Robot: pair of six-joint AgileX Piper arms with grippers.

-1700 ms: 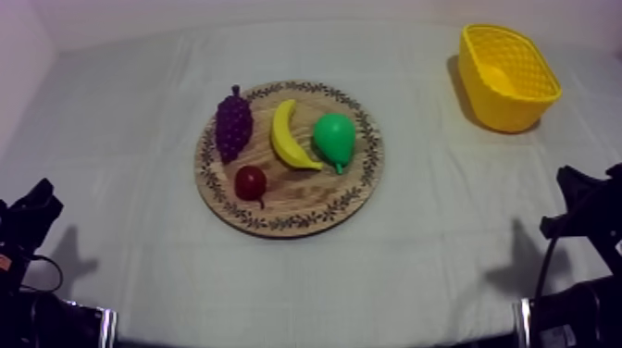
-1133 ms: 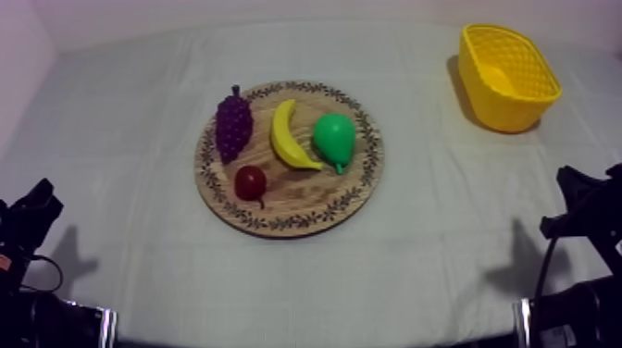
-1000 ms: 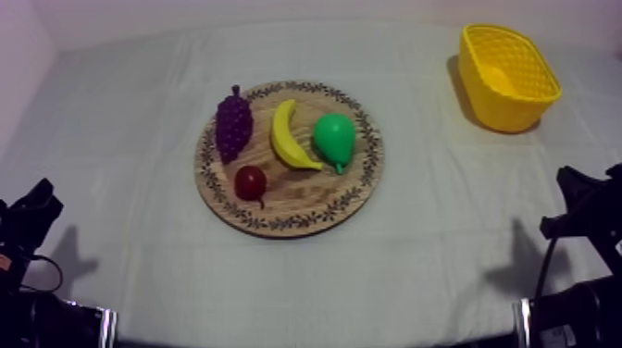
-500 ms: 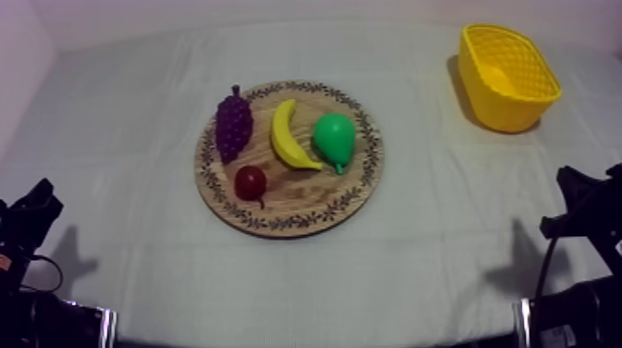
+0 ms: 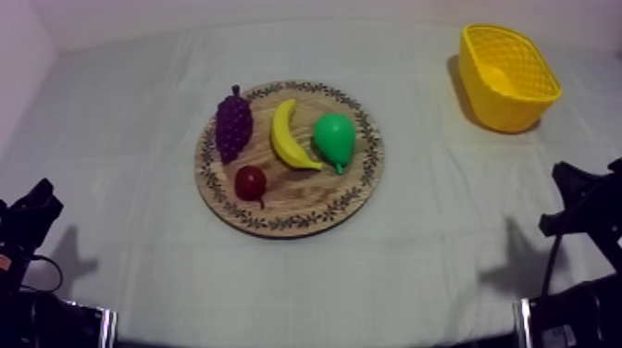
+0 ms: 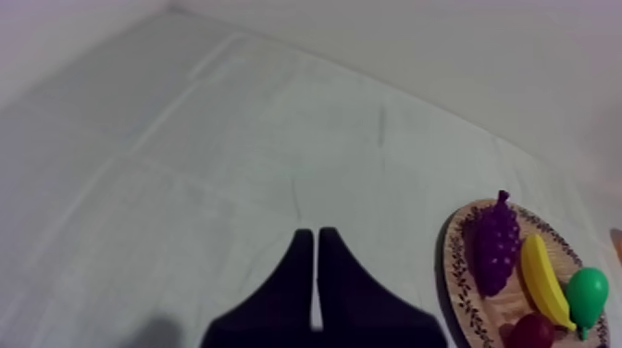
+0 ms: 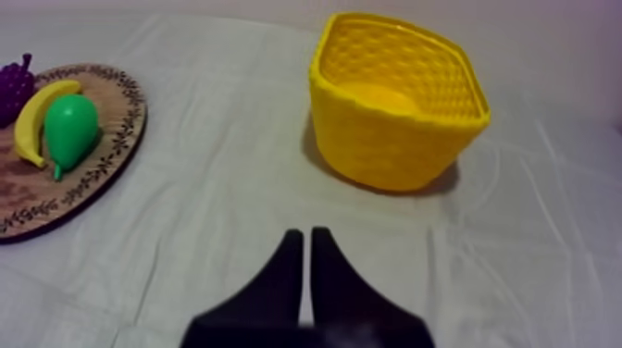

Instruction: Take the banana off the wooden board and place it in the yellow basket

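Observation:
The yellow banana lies on the round wooden board at mid-table, between the purple grapes and the green pear. A small red fruit sits in front of them. The yellow basket stands at the far right. My left gripper is raised above the table at the left edge, shut on nothing, with the banana well off beside it. My right gripper is raised at the right edge, shut as a narrow wedge before the basket.
Bare grey-white cloth lies all round the board and between the board and the basket. The basket holds nothing that I can see. A pale wall rises behind the table's far edge.
The right arm has shifted slightly up and inward at the right edge of the top view. The fruit, board, basket and left arm have not moved.

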